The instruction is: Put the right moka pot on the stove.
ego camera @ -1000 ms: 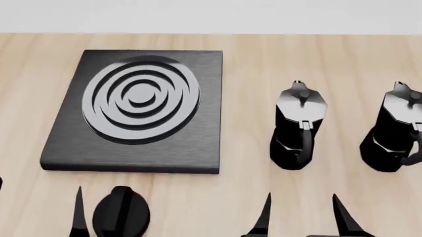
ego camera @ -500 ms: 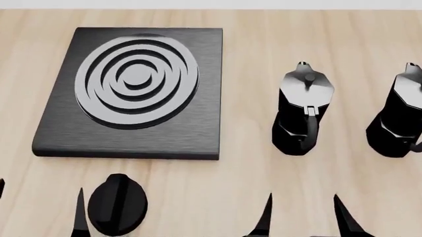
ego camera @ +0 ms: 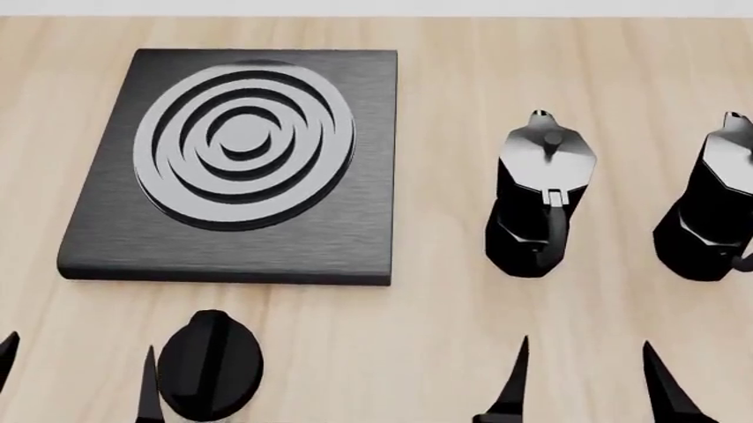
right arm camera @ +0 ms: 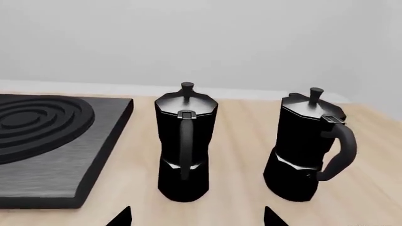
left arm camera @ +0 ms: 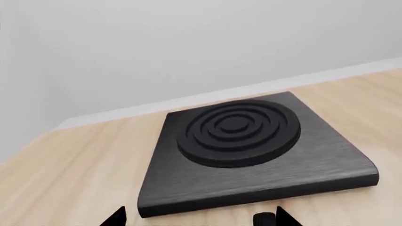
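Observation:
The right moka pot (ego camera: 711, 211) stands upright at the head view's right edge, black and faceted with a grey lid; the right wrist view shows this right moka pot (right arm camera: 311, 146) with its curved handle. A twin pot (ego camera: 539, 196) stands to its left, also seen as the twin pot (right arm camera: 184, 143). The stove (ego camera: 235, 256) is a black slab with a ringed burner at the left, also visible as the stove (left arm camera: 264, 174). My right gripper (ego camera: 585, 383) is open near the front edge, short of both pots. My left gripper (ego camera: 77, 379) is open in front of the stove.
A small black round knob (ego camera: 210, 363) lies on the wooden table (ego camera: 389, 352) beside my left gripper, in front of the stove. Bare wood separates the stove from the twin pot. A pale wall rises behind the table's far edge.
A little earlier the head view tilted down, so everything slid up in the picture. My right gripper's fingertips have shifted to the right; the left ones moved slightly right. The pots stand as before.

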Controlling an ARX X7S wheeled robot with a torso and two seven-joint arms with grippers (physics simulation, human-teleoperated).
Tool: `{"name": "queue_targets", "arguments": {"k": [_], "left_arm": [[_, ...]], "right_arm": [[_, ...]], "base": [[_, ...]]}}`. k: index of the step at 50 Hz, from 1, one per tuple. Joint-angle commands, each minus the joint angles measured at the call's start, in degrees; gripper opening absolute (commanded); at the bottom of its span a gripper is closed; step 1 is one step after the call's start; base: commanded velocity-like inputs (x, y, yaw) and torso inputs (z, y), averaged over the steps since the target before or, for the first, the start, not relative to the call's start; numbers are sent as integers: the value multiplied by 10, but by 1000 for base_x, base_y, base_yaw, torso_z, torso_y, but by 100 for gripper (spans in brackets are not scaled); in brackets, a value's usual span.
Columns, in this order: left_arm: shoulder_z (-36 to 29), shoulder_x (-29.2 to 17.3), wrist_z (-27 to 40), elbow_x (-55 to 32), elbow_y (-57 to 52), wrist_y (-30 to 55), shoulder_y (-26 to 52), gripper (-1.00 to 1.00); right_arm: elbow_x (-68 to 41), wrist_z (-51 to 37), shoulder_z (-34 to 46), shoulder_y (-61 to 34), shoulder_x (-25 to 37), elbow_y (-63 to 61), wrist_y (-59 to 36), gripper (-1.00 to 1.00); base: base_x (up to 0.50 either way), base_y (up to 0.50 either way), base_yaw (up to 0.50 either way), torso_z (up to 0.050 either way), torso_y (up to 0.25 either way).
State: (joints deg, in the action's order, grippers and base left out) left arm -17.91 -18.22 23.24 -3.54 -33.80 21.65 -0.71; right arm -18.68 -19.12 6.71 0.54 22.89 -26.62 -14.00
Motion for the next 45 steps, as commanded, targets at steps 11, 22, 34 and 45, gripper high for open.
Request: {"name": "queue_targets", "arguments": {"k": [11, 22, 34, 45], "left_arm": [[-5, -3, 3, -1, 12, -13, -3, 100], [-4, -3, 4, -7, 13, -7, 0, 100], [-5, -4, 6, -10, 14, -6, 0, 100], [-7, -5, 11, -7, 14, -4, 0, 100]], "right_arm": [[-57, 14, -88, 14, 62, -10, -9, 100], [-89, 34, -135, 16, 106, -11, -17, 100], [-174, 34, -194, -5, 150, -18, -85, 100], [-208, 55, -211, -15, 154, 1, -80, 100]], "base": [[0, 0, 0, 0, 0], [0, 0, 0, 0, 0], [0, 0, 0, 0, 0], [0, 0, 0, 0, 0]]}}
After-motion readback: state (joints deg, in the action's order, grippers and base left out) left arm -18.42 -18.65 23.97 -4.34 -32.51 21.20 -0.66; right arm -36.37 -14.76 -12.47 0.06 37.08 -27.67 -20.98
